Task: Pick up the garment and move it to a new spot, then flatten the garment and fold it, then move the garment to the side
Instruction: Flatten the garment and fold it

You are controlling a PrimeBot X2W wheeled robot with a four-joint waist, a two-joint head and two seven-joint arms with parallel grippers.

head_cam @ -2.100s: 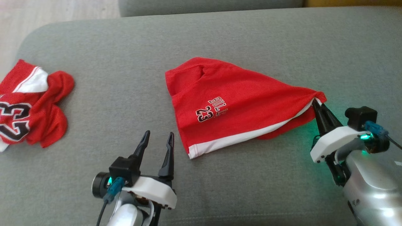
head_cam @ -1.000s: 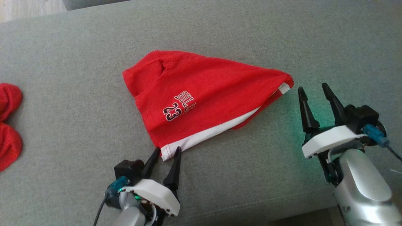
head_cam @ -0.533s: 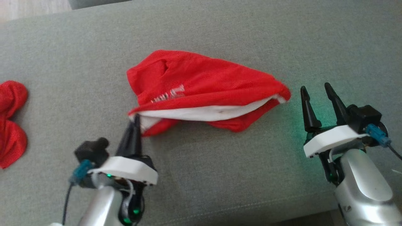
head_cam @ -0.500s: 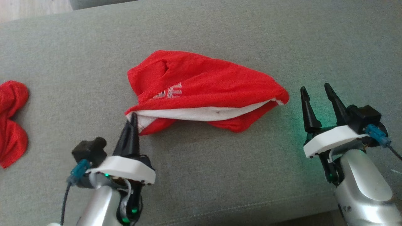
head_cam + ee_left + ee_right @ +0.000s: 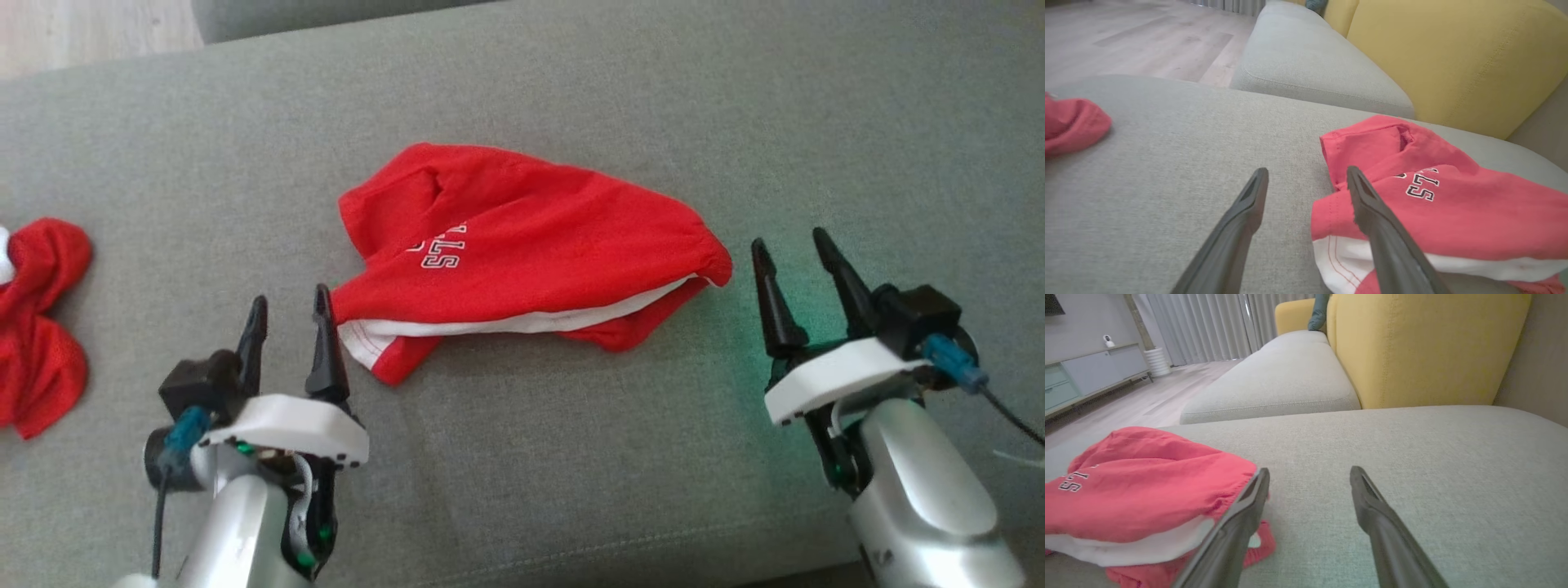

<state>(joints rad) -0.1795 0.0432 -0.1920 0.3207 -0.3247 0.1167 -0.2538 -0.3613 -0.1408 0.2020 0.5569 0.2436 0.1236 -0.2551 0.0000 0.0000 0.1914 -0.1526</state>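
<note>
garment [image 5: 531, 253]: mid-frame on sofa [image 5: 571, 490], rumpled, unflattened | left gripper [image 5: 290, 298]: jaws open, empty, just beside lower-left hem | right gripper [image 5: 789, 238]: jaws open, empty, right of garment | remaining, likely: flatten, fold, move aside

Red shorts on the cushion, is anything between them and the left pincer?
Nothing visible. The left pincer stands open right beside the white-trimmed corner of the red shorts, over bare grey cushion. The other red garment lies well off to the left, out of the way.
</note>
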